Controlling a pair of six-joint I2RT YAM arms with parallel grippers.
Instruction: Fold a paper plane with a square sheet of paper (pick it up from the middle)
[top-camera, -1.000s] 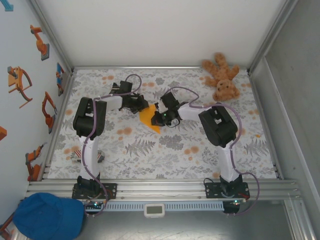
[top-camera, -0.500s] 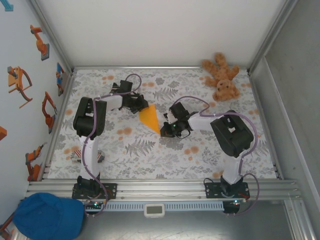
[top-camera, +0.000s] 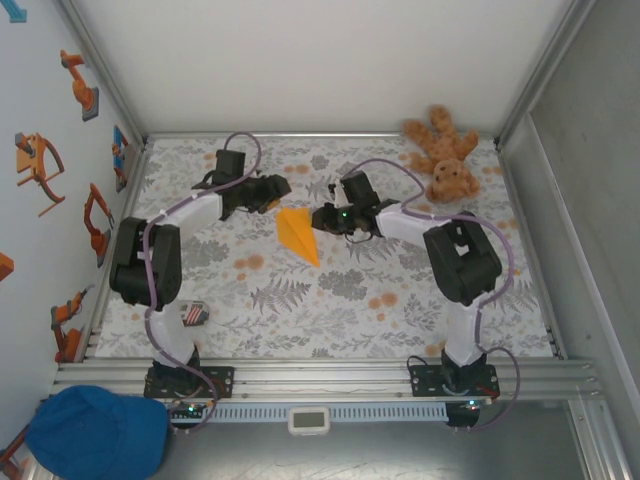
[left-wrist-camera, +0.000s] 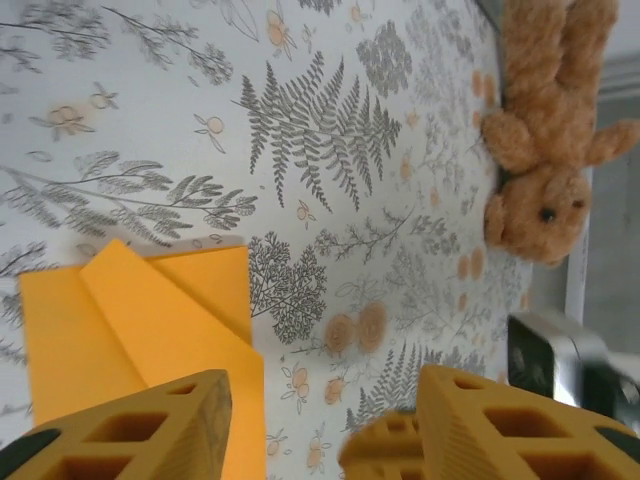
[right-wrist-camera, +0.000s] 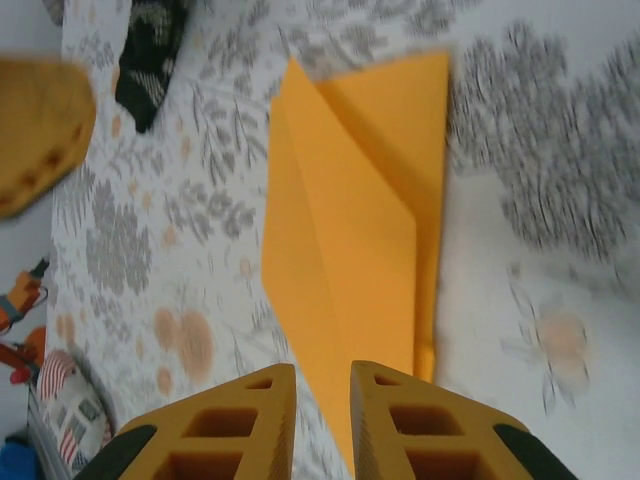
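Matt, crisply creased orange-yellow paper sheet (top-camera: 297, 234), shaggy plush teddy bear (top-camera: 443, 152), smooth floral-printed table cover (top-camera: 350, 290)

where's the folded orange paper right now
The folded orange paper lies flat near the middle of the table in the top view, between the left gripper and the right gripper.
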